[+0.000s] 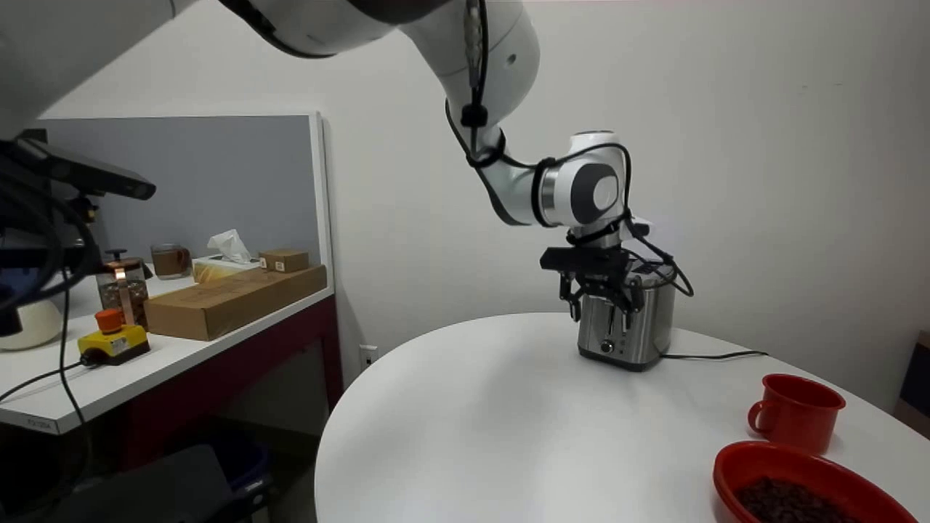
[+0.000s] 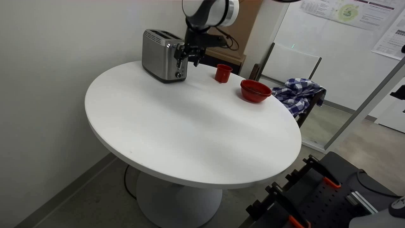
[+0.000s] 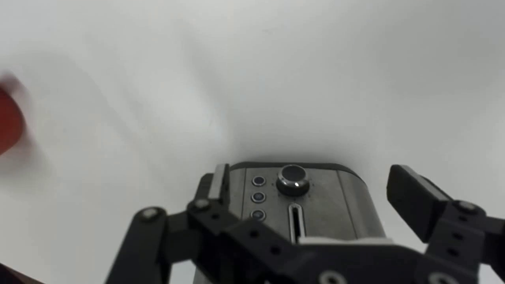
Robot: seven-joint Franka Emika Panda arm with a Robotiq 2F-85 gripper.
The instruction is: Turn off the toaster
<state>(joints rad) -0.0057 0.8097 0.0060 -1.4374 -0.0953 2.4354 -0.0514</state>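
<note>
The silver two-slot toaster (image 1: 657, 327) stands upright near the table's edge by the wall; it also shows in an exterior view (image 2: 155, 55) and in the wrist view (image 3: 327, 217). Its front has a round knob (image 3: 292, 179), a column of small round buttons (image 3: 258, 197) with bluish centres and a vertical lever slot (image 3: 296, 221). The lever is hidden behind the gripper body. My gripper (image 3: 311, 185) is open and empty, pointing down at the toaster's front. Its fingers spread to either side over the panel, above the knob's height in both exterior views (image 1: 601, 309) (image 2: 188, 61). Contact cannot be told.
A red mug (image 1: 799, 414) and a red bowl (image 1: 734, 472) with dark contents stand on the round white table (image 1: 465, 436). The toaster's black cord (image 1: 716, 356) runs along the tabletop. The wall (image 1: 763, 181) is close behind the toaster.
</note>
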